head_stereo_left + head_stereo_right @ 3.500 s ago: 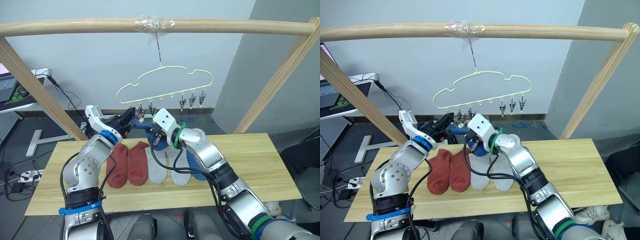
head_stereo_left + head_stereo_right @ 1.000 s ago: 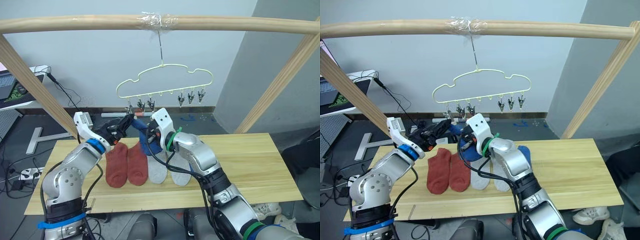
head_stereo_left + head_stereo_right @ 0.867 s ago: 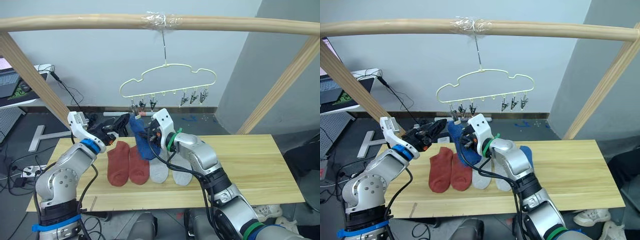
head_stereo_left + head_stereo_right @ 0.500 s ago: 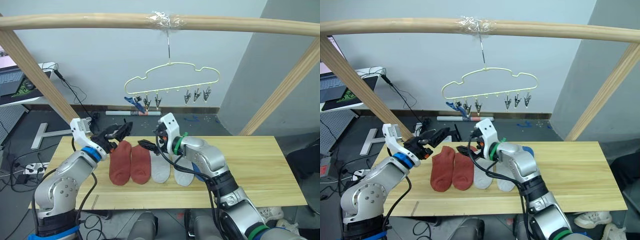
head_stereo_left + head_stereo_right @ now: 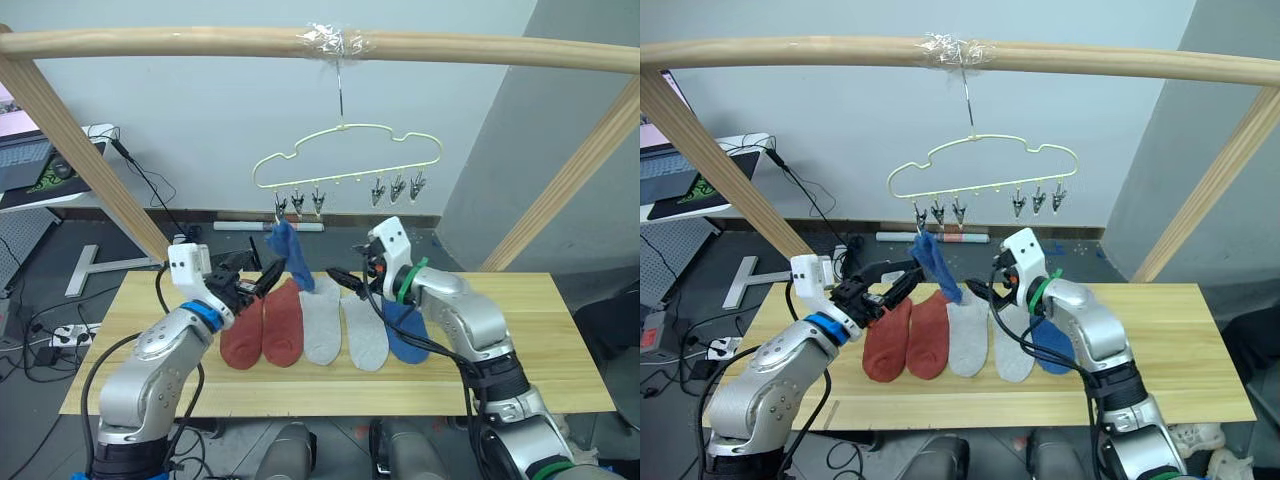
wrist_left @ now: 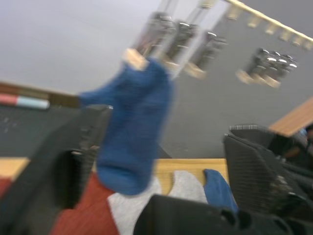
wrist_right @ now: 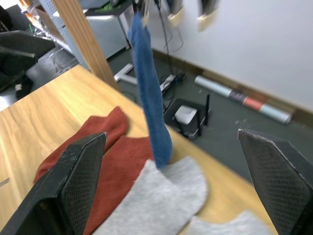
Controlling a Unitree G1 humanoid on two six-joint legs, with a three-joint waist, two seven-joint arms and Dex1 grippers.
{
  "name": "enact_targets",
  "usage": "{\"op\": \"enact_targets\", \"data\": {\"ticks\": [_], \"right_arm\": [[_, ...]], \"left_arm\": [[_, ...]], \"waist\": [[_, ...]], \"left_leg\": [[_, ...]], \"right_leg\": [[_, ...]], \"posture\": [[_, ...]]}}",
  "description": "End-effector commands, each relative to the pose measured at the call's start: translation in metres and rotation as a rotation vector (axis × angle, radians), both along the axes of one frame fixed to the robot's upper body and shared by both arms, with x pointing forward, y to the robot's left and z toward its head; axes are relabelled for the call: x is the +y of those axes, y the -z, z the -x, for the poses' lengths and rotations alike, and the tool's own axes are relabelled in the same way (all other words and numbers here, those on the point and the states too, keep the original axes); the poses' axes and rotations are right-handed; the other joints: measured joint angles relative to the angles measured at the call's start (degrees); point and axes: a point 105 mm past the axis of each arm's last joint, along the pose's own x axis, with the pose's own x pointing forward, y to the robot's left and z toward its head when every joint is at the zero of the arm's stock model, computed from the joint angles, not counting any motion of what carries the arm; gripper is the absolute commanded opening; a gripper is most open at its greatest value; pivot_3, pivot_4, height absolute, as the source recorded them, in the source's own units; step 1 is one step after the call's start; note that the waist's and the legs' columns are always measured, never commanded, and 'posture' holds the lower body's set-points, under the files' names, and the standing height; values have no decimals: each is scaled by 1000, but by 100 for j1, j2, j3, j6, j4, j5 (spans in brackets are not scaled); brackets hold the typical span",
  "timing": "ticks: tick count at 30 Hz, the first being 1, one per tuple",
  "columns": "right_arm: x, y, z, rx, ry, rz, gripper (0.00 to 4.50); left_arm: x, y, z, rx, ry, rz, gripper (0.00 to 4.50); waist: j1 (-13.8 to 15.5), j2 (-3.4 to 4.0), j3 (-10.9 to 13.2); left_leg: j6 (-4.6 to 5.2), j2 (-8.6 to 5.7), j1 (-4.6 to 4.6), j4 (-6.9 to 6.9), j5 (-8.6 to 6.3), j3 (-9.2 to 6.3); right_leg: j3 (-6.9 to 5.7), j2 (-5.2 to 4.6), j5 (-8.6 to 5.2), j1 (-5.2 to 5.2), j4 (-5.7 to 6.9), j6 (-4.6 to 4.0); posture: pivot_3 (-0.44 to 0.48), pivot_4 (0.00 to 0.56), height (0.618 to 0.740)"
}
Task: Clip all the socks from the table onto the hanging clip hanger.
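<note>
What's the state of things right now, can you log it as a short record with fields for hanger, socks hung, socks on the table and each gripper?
hanger: clip hanger hooked on the wooden bar, six clips along its lower edge
socks hung: one blue sock, on the leftmost clip
socks on table: five in a row on the table: two red socks, two grey socks, one blue sock on the table
left gripper: open, holding nothing, beside the hanging sock
right gripper: open, holding nothing, over the grey socks

A wooden frame bar (image 5: 180,42) is seen overhead; a laptop (image 5: 20,165) sits at the far left.
</note>
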Motion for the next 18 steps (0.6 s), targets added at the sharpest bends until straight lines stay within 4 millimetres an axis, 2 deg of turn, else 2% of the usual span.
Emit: {"op": "enact_targets", "data": {"ticks": [1, 2, 5, 8, 11, 18], "right_arm": [[-3, -24, 4, -79, -27, -55, 4500], [-5, -26, 4, -83, -26, -60, 4500], [-10, -34, 3, -119, -18, -62, 4500], [-12, -47, 7, -162, -25, -91, 4500], [-12, -51, 9, -172, -28, -103, 4500], [-13, -75, 24, -244, -128, -115, 4500]], "left_arm": [[-10, -10, 3, -69, 18, -3, 2647], [-11, -9, 3, -70, 14, 1, 2326], [-19, -4, 0, -87, 6, -29, 1392], [-23, -4, -8, -128, -47, -48, 1392], [-24, -5, -11, -147, -73, -50, 1392], [-46, -6, -30, -189, -83, -69, 1392]], "waist": [[-8, 0, 0], [-7, 0, 0], [-21, -2, -2], [-35, 0, -4], [-43, -4, -8], [-53, -3, -15]], "left_leg": [[1, 0, 0, 0, 0, 0], [1, 0, 0, 0, 0, 0], [1, 1, 0, 3, 0, 0], [1, -1, -1, 13, 0, 1], [2, -1, -1, 22, 0, 1], [4, -4, 0, 28, 0, 17]], "right_leg": [[0, 0, 0, 0, 0, 0], [0, 0, 0, 0, 0, 0], [-2, 0, 2, 0, 3, -3], [-1, 0, 5, 2, 5, -6], [-2, 1, 7, 6, 7, -7], [-6, 1, 9, 11, 9, -6]], "posture": [[72, 162, 740], [43, 150, 740], [33, 142, 740], [19, 130, 740], [15, 125, 740], [2, 134, 740]]}}
